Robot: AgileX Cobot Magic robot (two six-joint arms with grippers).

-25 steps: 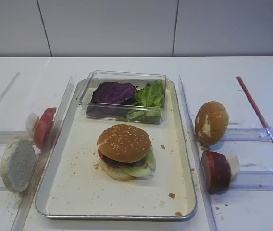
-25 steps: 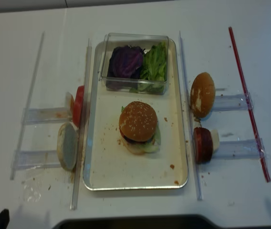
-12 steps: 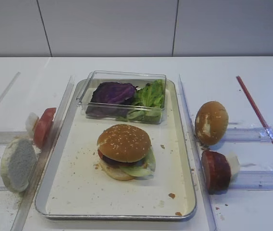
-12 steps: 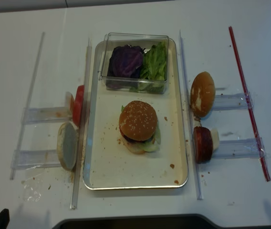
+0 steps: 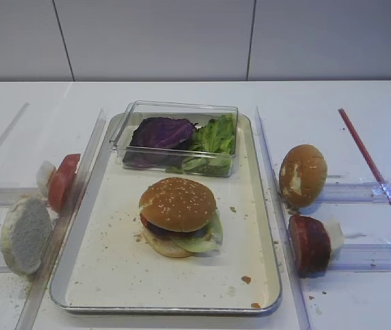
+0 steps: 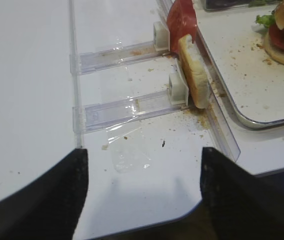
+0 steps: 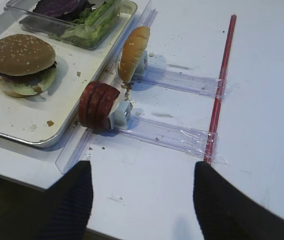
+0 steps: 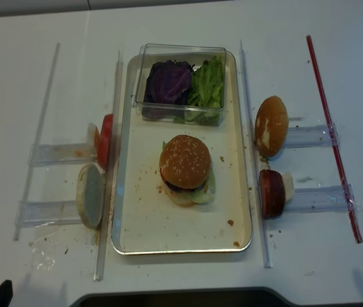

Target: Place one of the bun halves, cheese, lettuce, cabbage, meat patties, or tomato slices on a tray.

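A sesame-seeded bun half (image 5: pixel 177 203) tops a stacked burger in the middle of the silver tray (image 5: pixel 113 268). Lettuce (image 5: pixel 213 137) and purple cabbage (image 5: pixel 160 132) fill a clear box at the tray's far end. Meat patties (image 7: pixel 98 105) stand on edge in a rack right of the tray. Tomato slices (image 6: pixel 181 19) stand in a rack to its left. Cheese is out of view. My right gripper (image 7: pixel 142 170) hovers open over bare table near the patties. Over the table's front left edge my left gripper (image 6: pixel 143 160) is open and holds nothing.
A smooth brown bun (image 5: pixel 302 174) leans in the far right rack. A pale flat bun half (image 5: pixel 25 234) leans in the near left rack. Clear plastic rails (image 5: pixel 272 179) flank the tray, and a red strip (image 5: pixel 374 172) runs along the right. Crumbs dot the tray.
Nothing on the table has moved. A dark sliver of the right arm has come into the lower right edge of the overhead view.
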